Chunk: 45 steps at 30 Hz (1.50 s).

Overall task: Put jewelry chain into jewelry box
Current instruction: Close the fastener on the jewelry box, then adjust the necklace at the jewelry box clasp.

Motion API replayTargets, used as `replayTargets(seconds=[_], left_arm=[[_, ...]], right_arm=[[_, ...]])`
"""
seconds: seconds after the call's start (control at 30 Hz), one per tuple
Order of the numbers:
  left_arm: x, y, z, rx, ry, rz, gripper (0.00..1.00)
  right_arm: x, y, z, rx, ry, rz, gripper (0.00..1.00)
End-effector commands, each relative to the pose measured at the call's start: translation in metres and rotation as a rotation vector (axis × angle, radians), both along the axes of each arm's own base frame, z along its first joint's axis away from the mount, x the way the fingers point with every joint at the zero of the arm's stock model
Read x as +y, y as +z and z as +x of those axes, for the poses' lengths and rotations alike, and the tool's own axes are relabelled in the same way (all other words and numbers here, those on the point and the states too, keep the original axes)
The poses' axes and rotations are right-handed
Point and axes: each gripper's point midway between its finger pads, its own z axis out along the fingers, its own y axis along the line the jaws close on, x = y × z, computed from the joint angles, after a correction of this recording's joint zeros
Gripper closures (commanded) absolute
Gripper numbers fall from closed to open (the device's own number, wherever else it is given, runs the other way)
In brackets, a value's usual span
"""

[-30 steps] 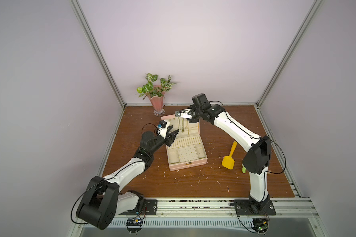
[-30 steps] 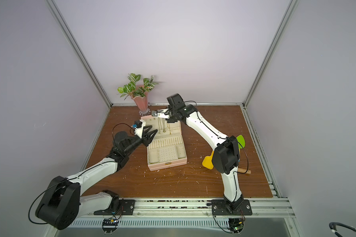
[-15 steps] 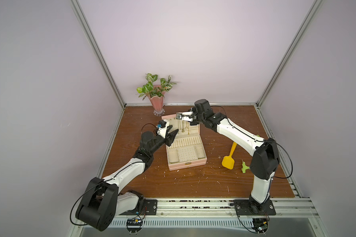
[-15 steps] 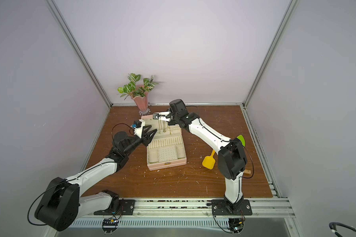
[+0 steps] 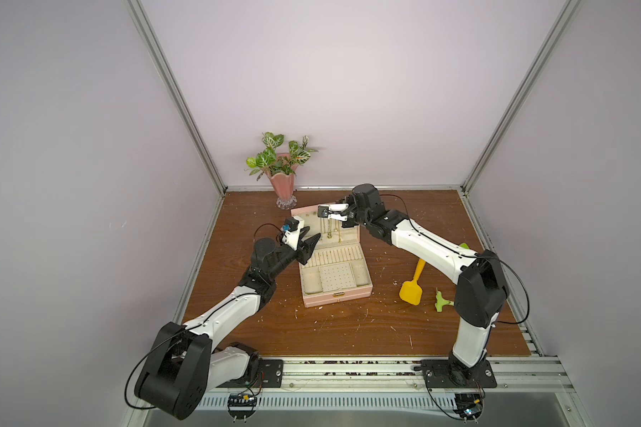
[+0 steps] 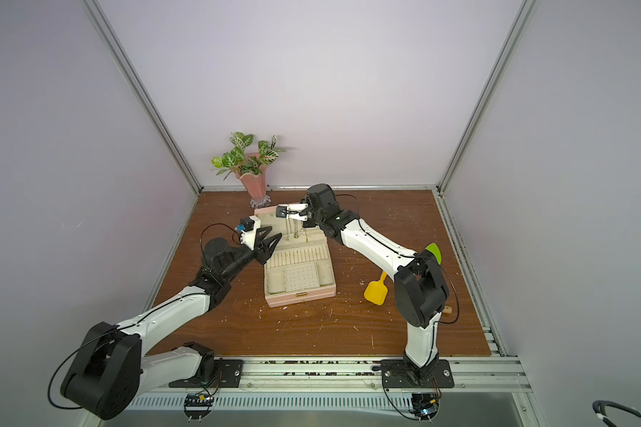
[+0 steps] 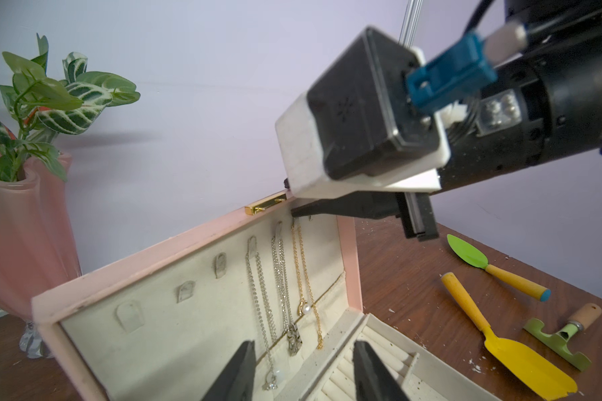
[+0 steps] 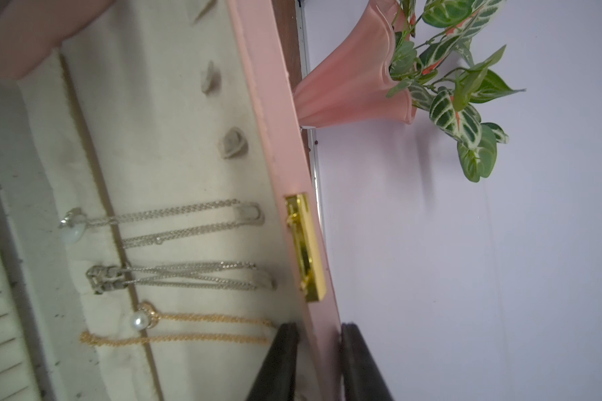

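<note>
Jewelry chain (image 8: 223, 318) is shown hung doubled on the cream lining of the raised lid of the jewelry box (image 5: 319, 298). Its pale bead lies against the lining, and its upper end is met by the inner finger of the right hand (image 8: 318, 328). The lid's rim is straddled by that hand, one finger on each side; whether the rim is clamped cannot be told. Next to the gold chain, two silver chains (image 8: 105, 279) with pendants are hung, and a gold clasp (image 8: 304, 246) is fixed on the rim. The left hand (image 7: 303, 343) is seen open and empty just beside the box, turned toward the lid. Behind the box a pink vase (image 5: 285, 186) is placed; a yellow spatula (image 5: 410, 292) is laid on the counter (image 5: 348, 332), well apart from the box
</note>
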Motion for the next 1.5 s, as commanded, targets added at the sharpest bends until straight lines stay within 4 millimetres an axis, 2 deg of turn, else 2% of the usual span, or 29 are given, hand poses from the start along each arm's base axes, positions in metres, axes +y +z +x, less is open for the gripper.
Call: replayTargets(seconds=[0.0,0.13,0.27,0.4,0.6,0.73,0.83,0.97,1.07,1.47], left_arm=[[0.0,0.002,-0.004,-0.023,-0.001,0.037,0.52],[-0.011,-0.003,-0.008,-0.041,-0.009,0.126,0.53],[-0.021,-0.006,-0.009,-0.032,-0.026,0.186,0.57],[-0.036,-0.009,-0.012,-0.049,-0.08,0.237,0.59],[-0.065,-0.031,0.001,-0.023,-0.107,0.422,0.62],[-0.077,-0.039,0.02,-0.017,-0.096,0.502,0.64],[-0.08,-0.046,0.035,-0.018,-0.072,0.549,0.66],[-0.081,-0.064,0.053,0.01,-0.048,0.629,0.68],[-0.077,-0.068,0.061,0.015,-0.018,0.667,0.69],[-0.064,-0.079,0.065,0.024,0.041,0.733,0.69]], right_arm=[[-0.011,0.015,-0.012,0.025,-0.014,0.042,0.63],[-0.009,0.058,-0.028,-0.003,0.007,0.194,0.49],[-0.019,0.089,-0.045,-0.014,-0.021,0.389,0.4],[-0.037,0.097,-0.069,0.03,-0.034,0.594,0.37],[-0.071,0.078,-0.111,0.117,-0.019,0.851,0.34],[-0.1,0.059,-0.124,0.146,-0.052,0.968,0.33],[-0.113,0.044,-0.134,0.173,-0.063,1.009,0.32],[-0.124,0.028,-0.143,0.199,-0.075,1.027,0.32],[-0.128,0.026,-0.145,0.203,-0.07,1.043,0.32],[-0.136,0.021,-0.142,0.215,-0.081,1.068,0.32]])
